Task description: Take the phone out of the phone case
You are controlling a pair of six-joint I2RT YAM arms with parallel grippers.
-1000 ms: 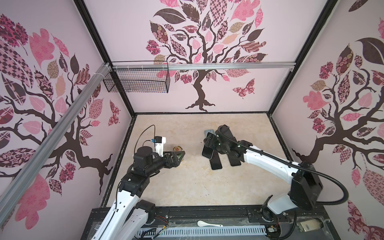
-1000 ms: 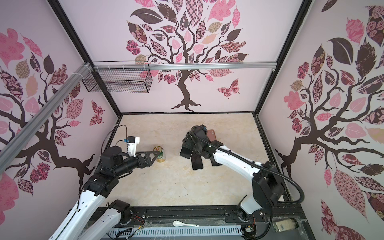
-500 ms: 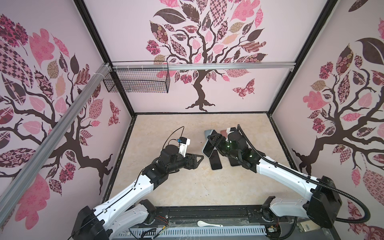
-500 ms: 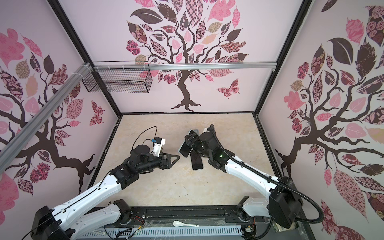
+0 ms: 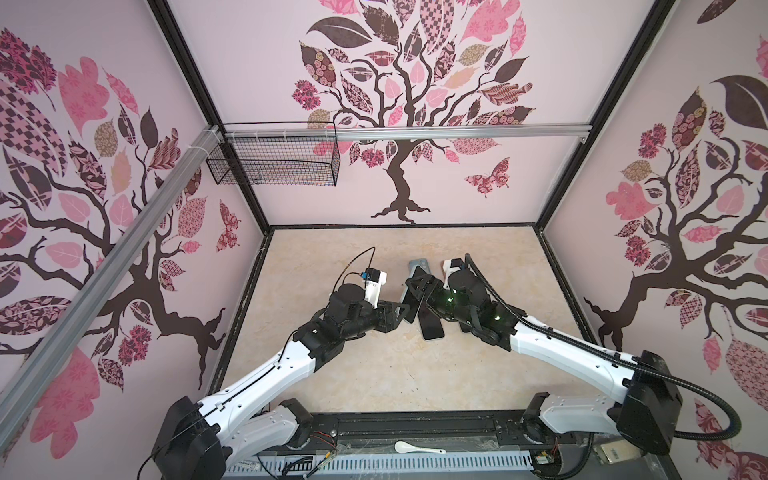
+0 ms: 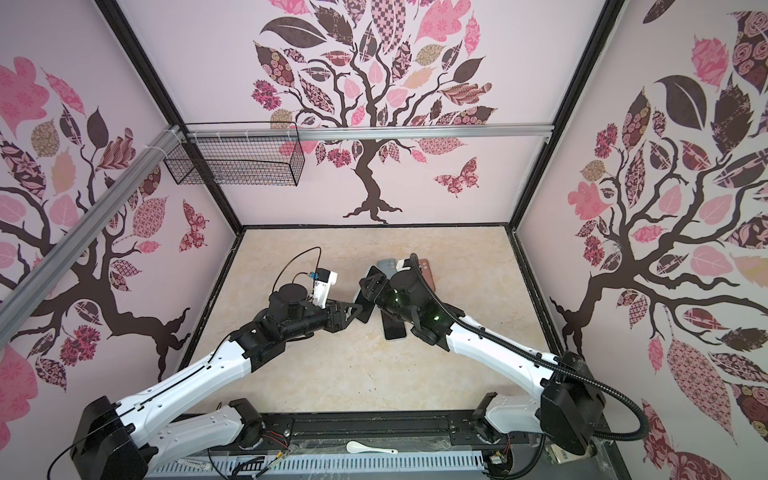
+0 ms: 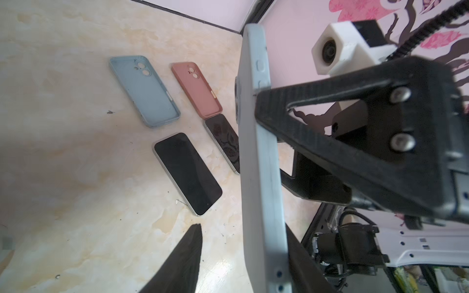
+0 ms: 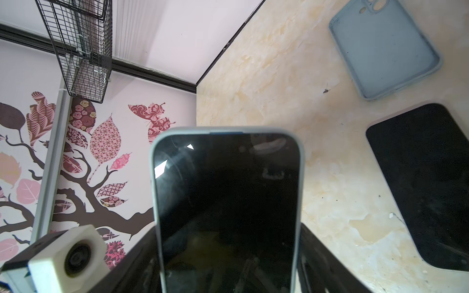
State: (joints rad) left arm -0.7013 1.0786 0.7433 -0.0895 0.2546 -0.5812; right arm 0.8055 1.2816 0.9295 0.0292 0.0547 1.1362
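Here, mid frame, right gripper squeezes the case with the phone inside, left gripper open around it, one finger not touching.

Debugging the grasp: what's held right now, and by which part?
Right gripper clamps the cased phone by its long side edges. Left gripper holds nothing yet; jaws straddle it, gap visible.

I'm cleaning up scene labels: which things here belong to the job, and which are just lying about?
Job: black-screened phone in pale blue case, right gripper holding it, left gripper open around it.
Lying about: empty pale blue case, empty pink case, two bare black-screened phones, white spoon, black wire basket.
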